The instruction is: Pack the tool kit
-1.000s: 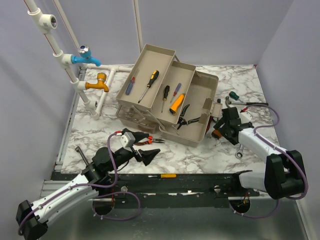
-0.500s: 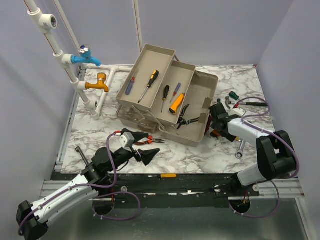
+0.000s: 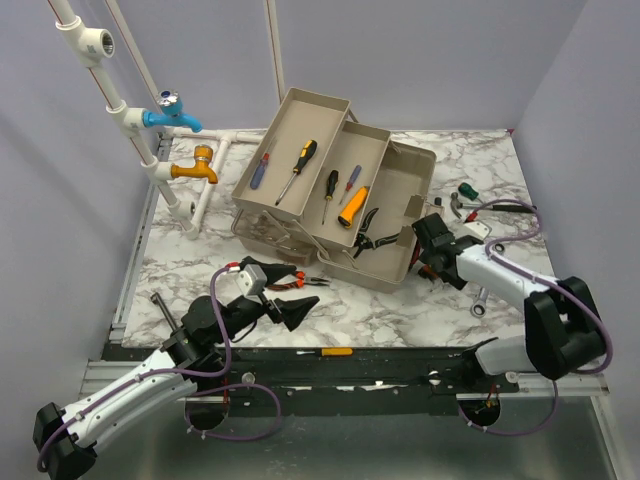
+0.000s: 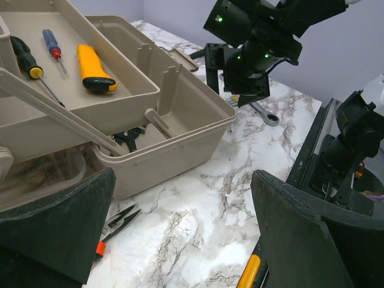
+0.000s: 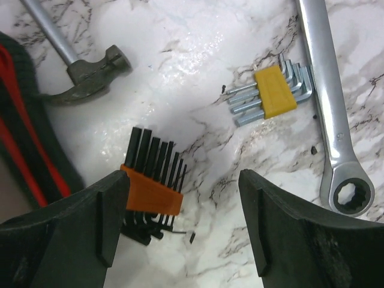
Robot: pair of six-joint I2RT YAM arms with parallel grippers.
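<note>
**Marble table, tools strewn about**

The white-veined table point(image 3: 380, 312) carries the open beige toolbox point(image 3: 398, 200) at centre frame. Red-handled pliers point(image 3: 295, 283) lie lower left of it. To its right lie a hammer point(image 5: 90, 72), an orange hex-key set point(image 5: 153, 193), a yellow hex-key set point(image 5: 273, 90) and a ratchet wrench point(image 5: 327, 102).

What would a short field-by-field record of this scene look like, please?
toolbox: open, trays folded out, screwdrivers lying in them
left tool: open, empty, near the pliers
right tool: open, above the orange hex key set, not gripping it
loose by right tool: yellow hex key set, ratchet wrench, hammer
</note>
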